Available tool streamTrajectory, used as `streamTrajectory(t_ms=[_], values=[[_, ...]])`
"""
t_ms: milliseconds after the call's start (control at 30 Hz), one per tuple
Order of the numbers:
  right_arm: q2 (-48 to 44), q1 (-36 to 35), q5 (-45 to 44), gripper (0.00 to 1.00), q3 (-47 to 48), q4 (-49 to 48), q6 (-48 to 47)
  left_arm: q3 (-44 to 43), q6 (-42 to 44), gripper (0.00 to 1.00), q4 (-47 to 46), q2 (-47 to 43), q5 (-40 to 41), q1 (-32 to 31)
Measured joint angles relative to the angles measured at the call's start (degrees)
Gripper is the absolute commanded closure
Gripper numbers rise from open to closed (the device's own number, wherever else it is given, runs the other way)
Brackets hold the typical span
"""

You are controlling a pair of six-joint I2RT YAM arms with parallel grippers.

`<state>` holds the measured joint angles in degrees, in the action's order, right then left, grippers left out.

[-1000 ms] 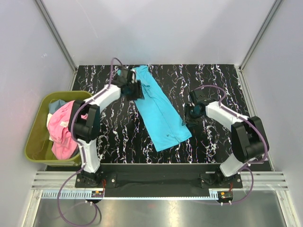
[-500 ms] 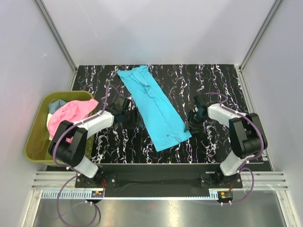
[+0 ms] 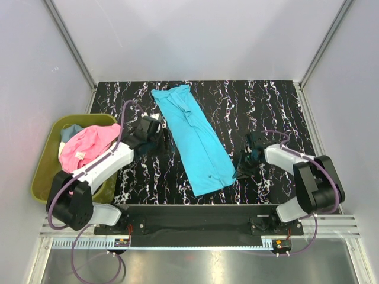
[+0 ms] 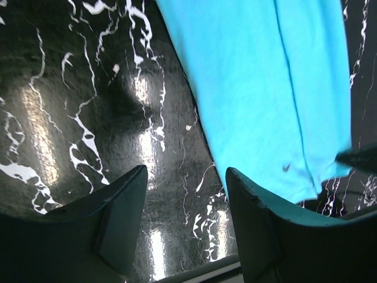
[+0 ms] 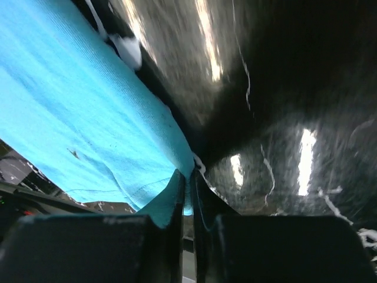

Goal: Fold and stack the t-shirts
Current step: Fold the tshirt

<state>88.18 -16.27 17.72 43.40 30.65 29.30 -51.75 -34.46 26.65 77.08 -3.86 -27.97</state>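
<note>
Both arms have moved: the left arm has pulled back from the far end of the turquoise shirt (image 3: 192,139) toward its base, and the right claw (image 5: 189,177) has slid down to the near corner and closed.

Now the turquoise shirt lies flat on the tabletop (image 3: 266,106) as a long strip, running from 11 o'clock to 5 o'clock. The pink shirt (image 3: 89,145) sits with other clothes in the bin (image 3: 41,177) at 9 o'clock.

The left claw (image 4: 187,174) is spread wide with nothing in it. It hangs over bare tabletop, just beside the strip's left edge. The right claw is squeezed nearly closed at the strip's 5 o'clock corner, and a bit of turquoise cloth shows between its fingers, so it seems to be pinching the hem.

This cloth looks thin, light and floppy. It will sag and bunch if lifted from one spot only. I think the best places to hold are the two near corners of the strip. The left claw could pinch the other near corner. Then both can lift together and lay that end over toward 11 o'clock. A thin pinch may slip, so the grip should take in all the layers.
</note>
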Motion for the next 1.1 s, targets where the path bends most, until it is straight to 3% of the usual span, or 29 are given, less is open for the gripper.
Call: streamTrajectory(t_ms=[233, 400, 533, 733, 1100], values=[[-7.34, -8.28, -1.03, 0.92, -6.97, -2.34, 10.97, -0.07, 0.15, 0.37, 0.98, 0.09, 0.74, 3.32], [-9.09, -14.58, -4.04, 0.74, -7.13, -1.64, 16.52, -2.01, 2.51, 0.41, -0.87, 5.86, -1.62, 6.88], [-13.18, -14.71, -9.25, 0.65, -6.91, 2.93, 18.21, -11.06, 3.82, 0.41, -2.01, 13.97, -3.78, 6.99], [-16.09, -14.71, -17.44, 0.66, -0.07, 10.95, 17.14, -29.2, 4.24, 0.43, -4.96, 28.89, -5.16, 7.21], [-15.17, -14.71, -19.17, 0.67, 7.13, 11.19, 12.39, -50.93, 4.92, 0.43, 0.79, 51.82, -4.15, 10.25]])
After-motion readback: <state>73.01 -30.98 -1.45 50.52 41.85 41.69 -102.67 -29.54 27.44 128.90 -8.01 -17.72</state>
